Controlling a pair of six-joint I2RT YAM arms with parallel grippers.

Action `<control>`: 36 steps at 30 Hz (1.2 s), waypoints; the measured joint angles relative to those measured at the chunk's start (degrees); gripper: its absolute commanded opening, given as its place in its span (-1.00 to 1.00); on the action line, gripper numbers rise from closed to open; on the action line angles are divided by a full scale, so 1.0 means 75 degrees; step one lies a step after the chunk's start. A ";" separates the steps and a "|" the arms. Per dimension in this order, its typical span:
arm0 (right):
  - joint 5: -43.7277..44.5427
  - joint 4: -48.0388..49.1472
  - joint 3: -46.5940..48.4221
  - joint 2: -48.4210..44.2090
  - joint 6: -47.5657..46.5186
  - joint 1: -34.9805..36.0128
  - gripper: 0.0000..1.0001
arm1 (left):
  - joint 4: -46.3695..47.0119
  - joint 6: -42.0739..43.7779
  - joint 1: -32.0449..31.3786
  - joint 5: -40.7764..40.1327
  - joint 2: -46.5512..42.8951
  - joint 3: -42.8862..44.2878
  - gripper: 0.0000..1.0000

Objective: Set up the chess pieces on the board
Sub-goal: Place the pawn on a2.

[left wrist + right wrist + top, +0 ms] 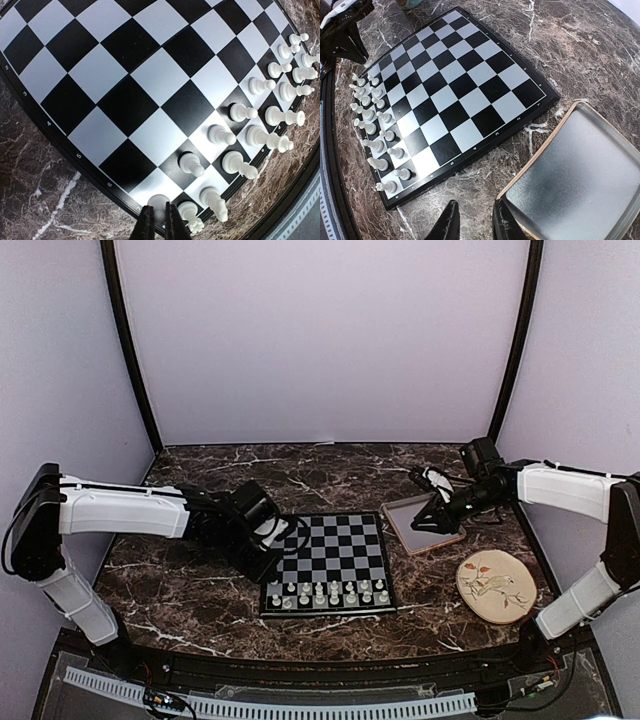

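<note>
The board (335, 550) lies at the table's middle. Several white chess pieces (325, 593) stand in its two nearest rows. My left gripper (270, 568) is over the board's near left corner. In the left wrist view its fingers (146, 224) are shut on a white pawn (160, 203) at a light edge square of the board (125, 100), beside the standing pieces (240, 162). My right gripper (475, 222) is open and empty, over the grey tray (585, 180).
The grey-brown tray (425, 523) lies right of the board, and no pieces show in it. A round cream plate with a bird drawing (495, 585) lies at the near right. The left arm's gripper (345, 35) shows at the board's far corner in the right wrist view.
</note>
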 measured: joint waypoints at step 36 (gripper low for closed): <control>-0.0003 -0.0009 0.0000 0.0009 -0.0061 0.0000 -0.51 | 0.0230 -0.0015 -0.0073 0.0041 0.0414 -0.0300 -0.71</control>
